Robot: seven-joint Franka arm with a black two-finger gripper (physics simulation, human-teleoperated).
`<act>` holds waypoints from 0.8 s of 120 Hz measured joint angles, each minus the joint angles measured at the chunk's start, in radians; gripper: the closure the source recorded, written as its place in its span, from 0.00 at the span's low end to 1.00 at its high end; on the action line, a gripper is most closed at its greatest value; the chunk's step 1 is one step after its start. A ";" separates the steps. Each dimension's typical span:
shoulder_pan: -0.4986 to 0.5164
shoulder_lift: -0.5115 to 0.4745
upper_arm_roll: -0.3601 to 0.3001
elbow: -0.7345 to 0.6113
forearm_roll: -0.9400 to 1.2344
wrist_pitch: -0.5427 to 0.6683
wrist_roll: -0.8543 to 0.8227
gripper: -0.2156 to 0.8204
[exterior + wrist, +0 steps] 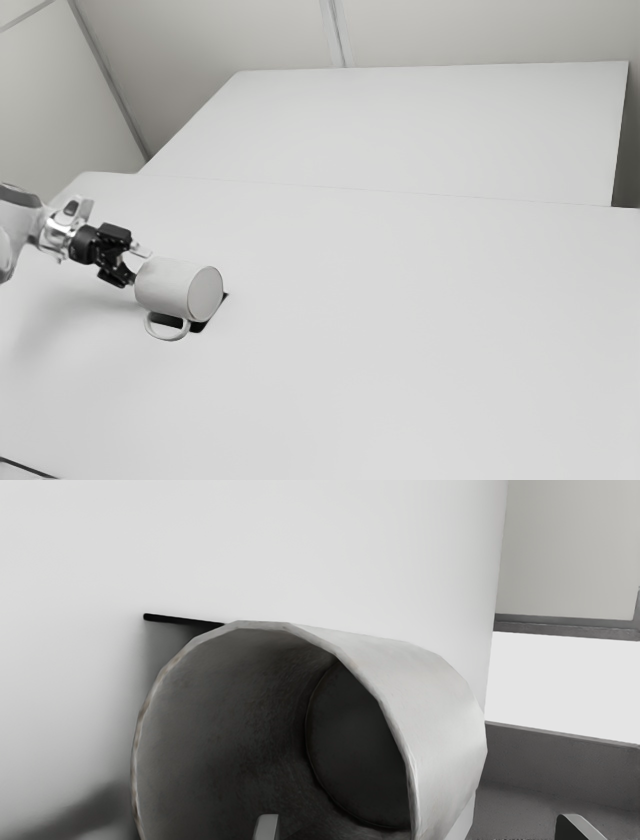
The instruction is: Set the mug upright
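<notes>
Mug (pixel 165 285), pale, lying on its side upon the white table (pixel 400 320), left of the frame in the exterior view and slightly below mid-height. Its closed base (pixel 206 293) faces the right of that frame, while its mouth (pixel 225 730) faces my gripper (pixel 138 266). The handle (pixel 168 335) projects from the body toward the lower edge of the frame, and a black patch (pixel 213 314) shows at the table surface, partly behind the body and handle. My arm (pixel 20 225) enters from the left edge, bringing the gripper close to the mouth end. In the wrist view my two fingers (pixel 266 830) stand wide apart: one lies across the view of the dark interior, the other appears outside the outer wall, with part of the mug's rim in view between them. The inner bottom (pixel 360 745) of the vessel is seen as a dark disc. Across the upper part of the exterior frame extends a second pale surface (pixel 400 130), with walls (pixel 230 35) behind it; a dark strip (pixel 28 468) crosses the lower left corner.
</notes>
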 joint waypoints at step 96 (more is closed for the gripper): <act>-0.006 -0.106 -0.010 -0.110 -0.136 -0.046 0.157 0.94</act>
